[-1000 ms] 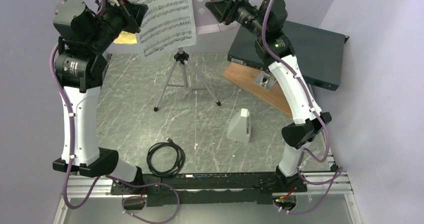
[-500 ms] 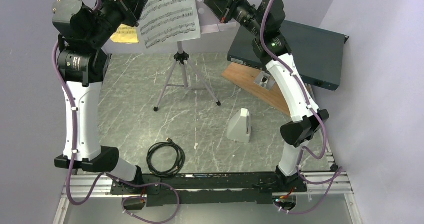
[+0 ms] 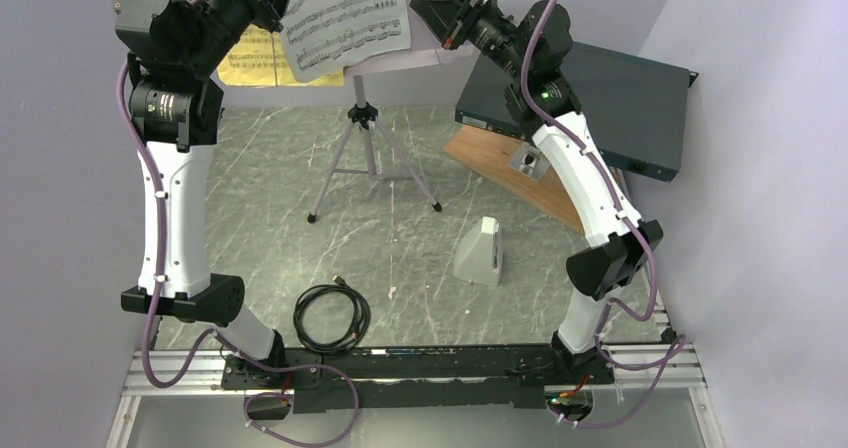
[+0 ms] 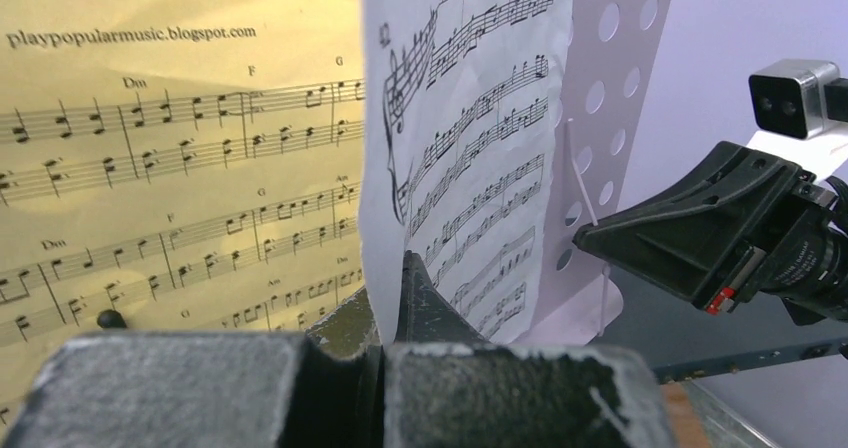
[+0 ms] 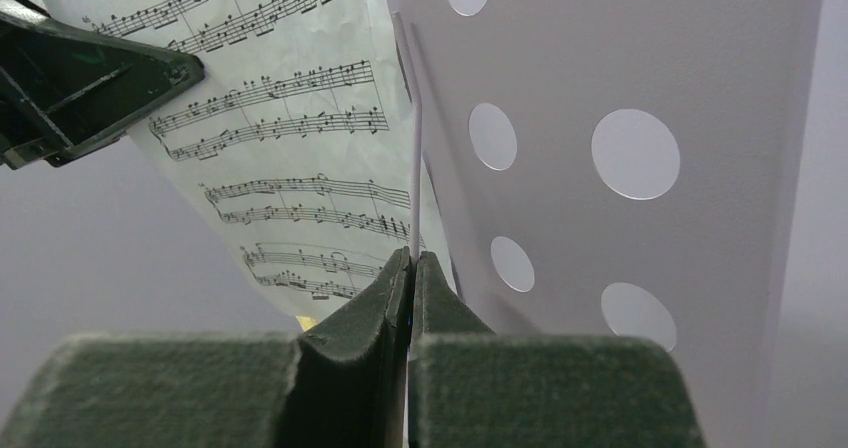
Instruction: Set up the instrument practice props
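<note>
The left claw [image 4: 386,303] is up high at the back and is pinched tight on the left edge of the white page [image 4: 470,138] of printed notes. The page stretches off to the right from the claw and curls a little. Behind it and off to its left is the yellow page [image 4: 180,158], also full of notes; what holds that one up I cannot tell. The music stand [image 4: 615,88] is right behind the white page – a pale grey plate with round holes in it. The right claw [image 5: 411,268] is up there too, on the other side of the white page, and its two fingers are closed on a thin white rod [image 5: 417,158] that runs up in front of the plate with the holes. From above, the stand's silver legs [image 3: 362,158] are spread out on the grey bench [image 3: 260,218], near the back. The little white metronome [image 3: 481,251] stands upright on the bench, well apart from the legs and nearer the right arm. A black cable [image 3: 332,318] lies coiled close to the front edge. On the right, a big dark-green box [image 3: 610,93] sits flat with a brown board [image 3: 495,163] poking out from under it.
</note>
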Motion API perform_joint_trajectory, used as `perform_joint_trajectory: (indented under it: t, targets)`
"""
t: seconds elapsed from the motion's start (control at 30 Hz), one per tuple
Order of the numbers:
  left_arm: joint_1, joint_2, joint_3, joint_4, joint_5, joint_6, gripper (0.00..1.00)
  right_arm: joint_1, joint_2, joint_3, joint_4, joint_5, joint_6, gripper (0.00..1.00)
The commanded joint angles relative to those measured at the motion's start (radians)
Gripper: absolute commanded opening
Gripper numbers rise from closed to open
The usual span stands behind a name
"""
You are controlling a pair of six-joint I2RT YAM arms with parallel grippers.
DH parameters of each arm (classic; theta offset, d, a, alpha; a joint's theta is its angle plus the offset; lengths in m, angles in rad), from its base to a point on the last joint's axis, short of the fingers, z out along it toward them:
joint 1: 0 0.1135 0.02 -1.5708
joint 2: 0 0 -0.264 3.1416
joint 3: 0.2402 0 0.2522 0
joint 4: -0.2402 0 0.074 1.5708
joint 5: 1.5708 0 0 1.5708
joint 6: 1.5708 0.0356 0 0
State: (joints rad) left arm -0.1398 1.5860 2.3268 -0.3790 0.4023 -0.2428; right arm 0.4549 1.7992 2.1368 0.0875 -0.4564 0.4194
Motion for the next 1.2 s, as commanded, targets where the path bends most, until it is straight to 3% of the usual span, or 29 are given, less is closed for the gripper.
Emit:
perform_joint_trajectory:
  t: [0.0, 0.27, 0.57, 0.8, 1.03, 1.17]
  targets:
    - [0.004, 0.009, 0.061, 0.027, -0.021, 0.032, 0.00, -0.010, -0.065, -0.027, 0.150, -0.036, 0.032, 0.00]
    - [0.005, 0.017, 0.006, 0.154, 0.064, -0.047, 0.00, -0.021, -0.072, -0.082, 0.233, -0.062, 0.063, 0.00]
    - [0.004, 0.096, 0.060, 0.219, 0.155, -0.147, 0.00, -0.022, -0.075, -0.083, 0.251, -0.079, 0.073, 0.00]
    - [0.003, 0.184, 0.104, 0.342, 0.345, -0.219, 0.00, -0.022, -0.066, -0.068, 0.253, -0.093, 0.082, 0.00]
    - [0.003, 0.221, 0.115, 0.443, 0.381, -0.286, 0.00, -0.023, -0.064, -0.064, 0.246, -0.095, 0.077, 0.00]
    - [-0.001, 0.254, 0.180, 0.413, 0.409, -0.279, 0.00, -0.022, -0.065, -0.067, 0.245, -0.096, 0.074, 0.00]
